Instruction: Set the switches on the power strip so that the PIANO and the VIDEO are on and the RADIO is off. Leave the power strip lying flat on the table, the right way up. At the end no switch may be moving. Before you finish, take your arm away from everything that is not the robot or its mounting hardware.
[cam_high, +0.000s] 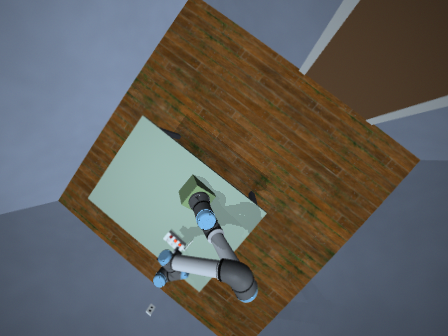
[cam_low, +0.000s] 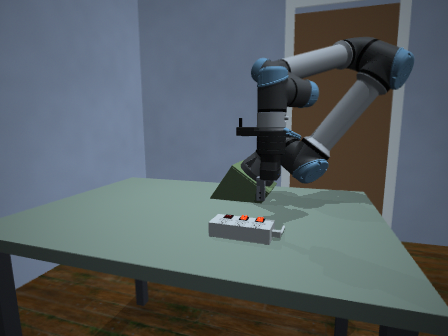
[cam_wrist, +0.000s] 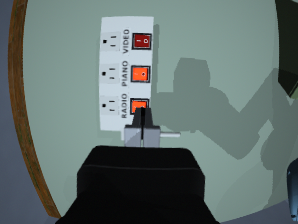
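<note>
Wrist: white power strip (cam_wrist: 120, 72), two switches lit

Counted: one power strip (cam_low: 241, 228) carrying three rocker switches, two lit bright orange (cam_wrist: 140, 74), one dark red (cam_wrist: 141, 40). One table (cam_low: 125, 220), one green wedge block (cam_low: 235, 185), one door (cam_low: 345, 30).

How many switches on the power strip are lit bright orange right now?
2. The RADIO switch, nearest the shut end effector, and the PIANO switch in the middle glow orange. The VIDEO switch at the far end is dark red.
</note>
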